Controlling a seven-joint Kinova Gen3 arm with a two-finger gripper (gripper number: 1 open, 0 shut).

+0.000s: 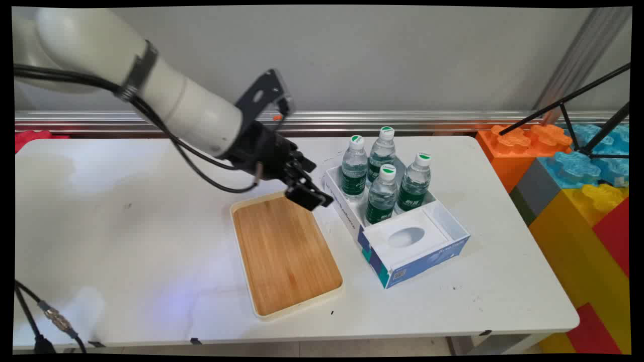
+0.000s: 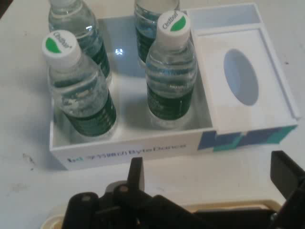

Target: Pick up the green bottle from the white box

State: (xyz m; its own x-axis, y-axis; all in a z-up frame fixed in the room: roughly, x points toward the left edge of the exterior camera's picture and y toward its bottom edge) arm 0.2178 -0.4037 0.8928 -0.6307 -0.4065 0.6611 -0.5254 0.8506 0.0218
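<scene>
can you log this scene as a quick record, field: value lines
gripper: black two-finger gripper, open, nothing held, above the tray's far right corner
nearest thing: wooden tray with a cream rim, nothing on it
beside it: white box with blue lettering, to the tray's right
in the box: four water bottles, upright, white caps with green marks
box's near end: white insert with an oval hollow
surface: white table
off the table's right end: big coloured building blocks
</scene>
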